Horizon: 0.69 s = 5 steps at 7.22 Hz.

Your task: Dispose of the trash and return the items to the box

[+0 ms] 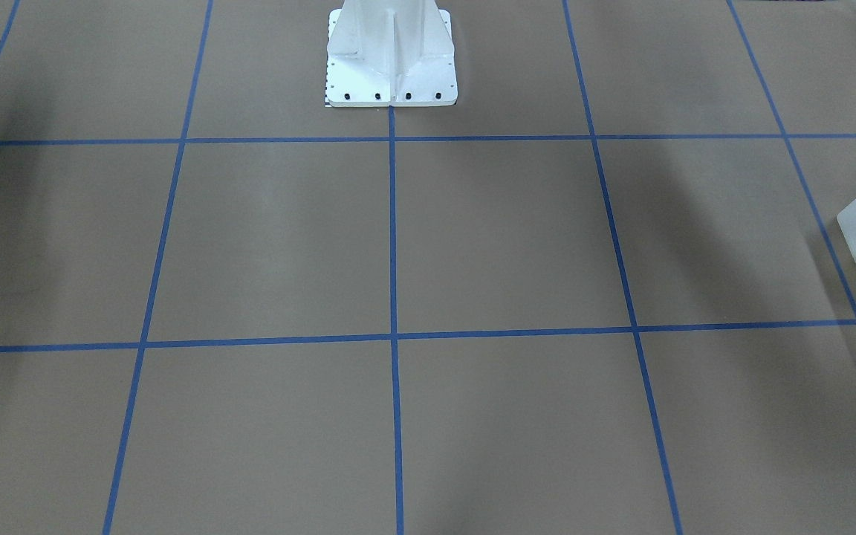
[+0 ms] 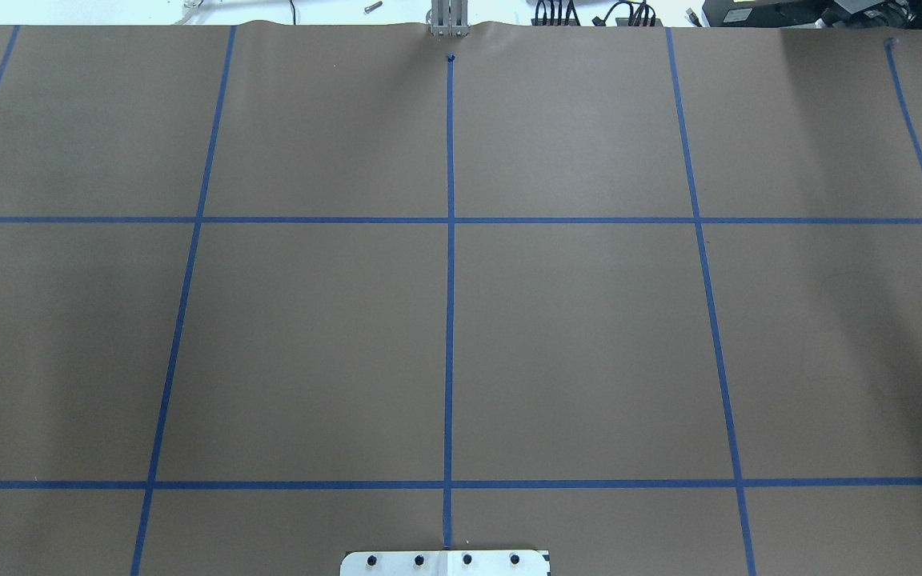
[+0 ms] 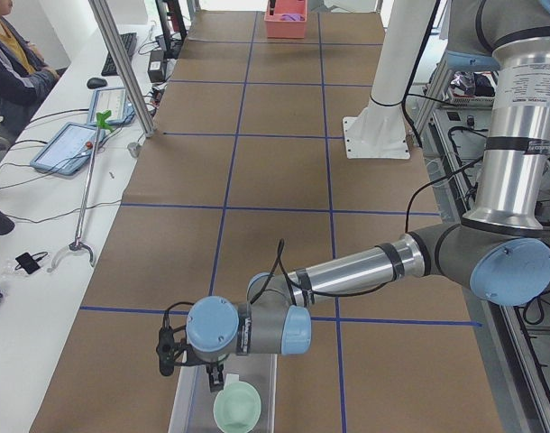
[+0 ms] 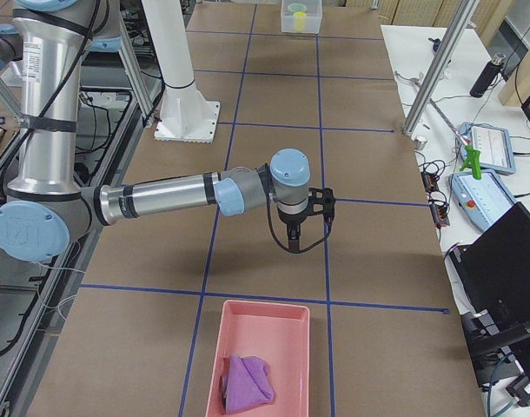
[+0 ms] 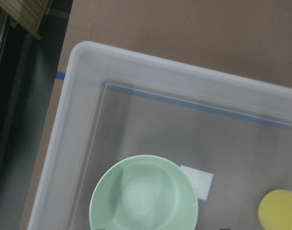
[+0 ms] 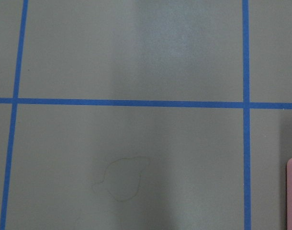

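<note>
The left arm (image 3: pixel 347 271) is reaching out low and level from its elbow. Its wrist is bending so the left pincer (image 3: pixel 216 377) is pointing straight down over the box (image 3: pixel 187 401) at the desk's (image 3: pixel 275 180) end (wide open). 2 items are sitting inside, apart: the green bowl (image 5: pixel 143 196) and the yellow cup (image 5: pixel 280 211). A white label (image 5: pixel 197 181) is lying just beside the bowl, unreadable. The right arm (image 4: pixel 161 200) is stretching level too, with the right pincer (image 4: pixel 293 241) hanging above the desk, its grip impossible to judge.
</note>
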{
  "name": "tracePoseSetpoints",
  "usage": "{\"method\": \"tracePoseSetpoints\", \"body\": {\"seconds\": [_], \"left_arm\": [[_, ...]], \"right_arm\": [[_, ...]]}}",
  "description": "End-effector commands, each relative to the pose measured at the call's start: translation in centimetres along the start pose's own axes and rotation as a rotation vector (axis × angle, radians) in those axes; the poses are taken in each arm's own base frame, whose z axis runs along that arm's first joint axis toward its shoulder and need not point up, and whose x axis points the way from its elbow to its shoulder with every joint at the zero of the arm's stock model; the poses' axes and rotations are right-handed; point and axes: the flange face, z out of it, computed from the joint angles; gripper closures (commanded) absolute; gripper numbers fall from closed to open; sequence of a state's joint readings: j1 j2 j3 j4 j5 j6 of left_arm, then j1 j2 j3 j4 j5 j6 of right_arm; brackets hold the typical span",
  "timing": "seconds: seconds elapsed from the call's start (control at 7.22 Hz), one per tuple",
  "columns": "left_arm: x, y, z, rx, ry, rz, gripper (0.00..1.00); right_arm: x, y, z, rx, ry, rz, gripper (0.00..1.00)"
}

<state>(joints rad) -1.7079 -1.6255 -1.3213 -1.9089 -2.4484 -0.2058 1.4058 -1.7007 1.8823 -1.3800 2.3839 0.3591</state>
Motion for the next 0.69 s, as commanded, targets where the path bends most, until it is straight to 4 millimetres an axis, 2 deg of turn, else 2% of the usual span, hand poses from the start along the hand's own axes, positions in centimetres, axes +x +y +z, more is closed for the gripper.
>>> {"method": "tracePoseSetpoints", "body": {"seconds": [0.0, 0.14, 0.28, 0.42, 0.55], "left_arm": [[14.2, 3.9, -2.1, 0.049, -0.021, 0.227, 0.01], [19.8, 5.3, -2.8, 0.021, -0.032, 0.199, 0.01], [23.2, 6.6, -4.2, -0.008, -0.035, 0.181, 0.01], [24.2, 6.9, -4.5, -0.018, -0.037, 0.182, 0.01], [24.5, 7.1, -4.1, -0.026, -0.039, 0.191, 0.01]], "right_arm": [[-0.1, 0.4, 0.3, 0.011, -0.003, -0.012, 0.0], [0.0, 0.5, 0.3, 0.012, -0.003, -0.011, 0.0], [0.0, 0.5, 0.2, 0.013, -0.002, -0.011, 0.0], [0.8, 1.0, 0.5, 0.014, 0.028, -0.006, 0.0], [1.5, 1.3, 0.6, 0.018, 0.062, -0.025, 0.0]]}}
